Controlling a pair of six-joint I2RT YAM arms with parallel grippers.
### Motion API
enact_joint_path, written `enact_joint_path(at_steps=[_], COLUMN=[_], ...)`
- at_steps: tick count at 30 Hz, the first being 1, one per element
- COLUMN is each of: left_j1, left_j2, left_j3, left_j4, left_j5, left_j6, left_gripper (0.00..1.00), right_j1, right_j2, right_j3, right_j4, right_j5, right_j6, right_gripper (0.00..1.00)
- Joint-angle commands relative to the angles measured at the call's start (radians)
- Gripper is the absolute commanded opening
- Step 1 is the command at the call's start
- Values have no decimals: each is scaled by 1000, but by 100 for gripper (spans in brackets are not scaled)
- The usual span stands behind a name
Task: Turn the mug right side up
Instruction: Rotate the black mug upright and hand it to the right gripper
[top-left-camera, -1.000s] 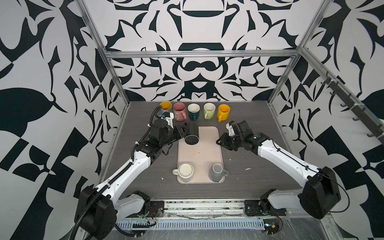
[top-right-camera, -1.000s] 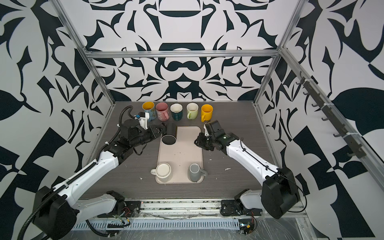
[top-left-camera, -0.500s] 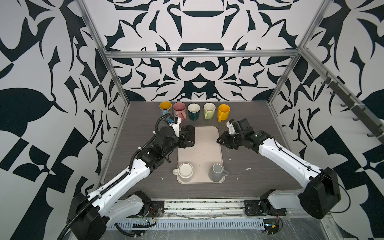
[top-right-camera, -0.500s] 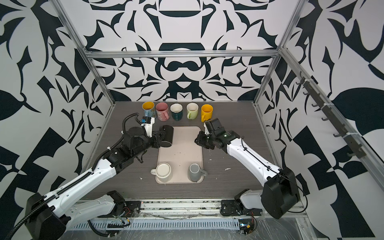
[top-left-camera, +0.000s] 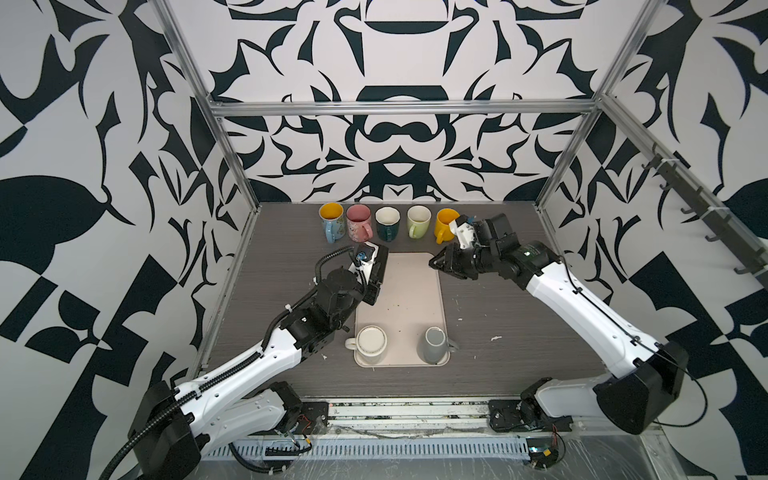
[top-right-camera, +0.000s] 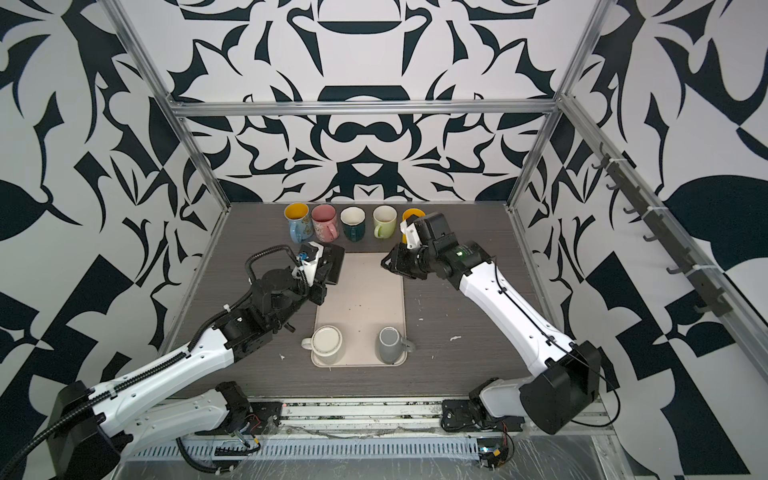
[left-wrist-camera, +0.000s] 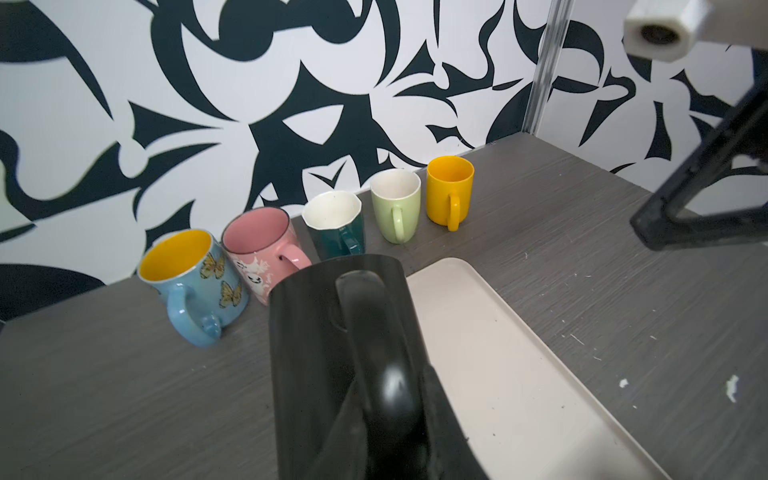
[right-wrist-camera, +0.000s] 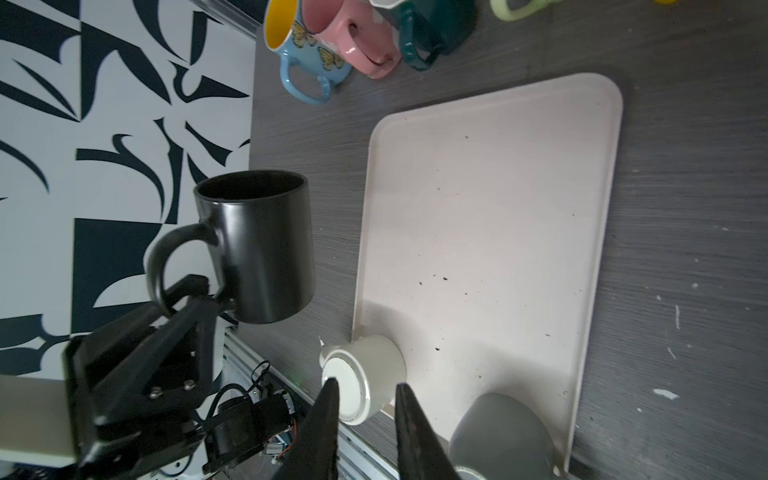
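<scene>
A: What's at the tray (top-left-camera: 399, 299)'s 11 o'clock corner?
B: The black mug (right-wrist-camera: 266, 249), up in the air, mouth tipped toward 12 o'clock.
A: Who has it?
B: The left gripper (right-wrist-camera: 195, 303) pinches its handle. The right gripper (top-left-camera: 434, 262) hangs at its 3 o'clock, empty, a bit open.

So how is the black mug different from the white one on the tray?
Colour: the black mug is black all over; the white mug is cream-white. Support: the black mug is held in the air by its handle, while the white mug rests on the tray. Pose: the black mug is tipped on its side, mouth facing sideways; the white mug stands upside down, base up. Both are handled mugs.
</scene>
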Motion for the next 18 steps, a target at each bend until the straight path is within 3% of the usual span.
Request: enact_joint_path(at_steps=[1, 18], left_j1=[-35, -204], left_j2=[-23, 114], left_j3=[-9, -39], left_j4=[254, 683], left_j5=[-140, -369], left_j6=[163, 692], left_gripper=[0, 0], right_j1=[-13, -69], right_j2=[23, 64], right_j3=[61, 200], right_j4=[-30, -46], right_j5=[-79, -214], right_j6=[-31, -7], right_gripper=[28, 30])
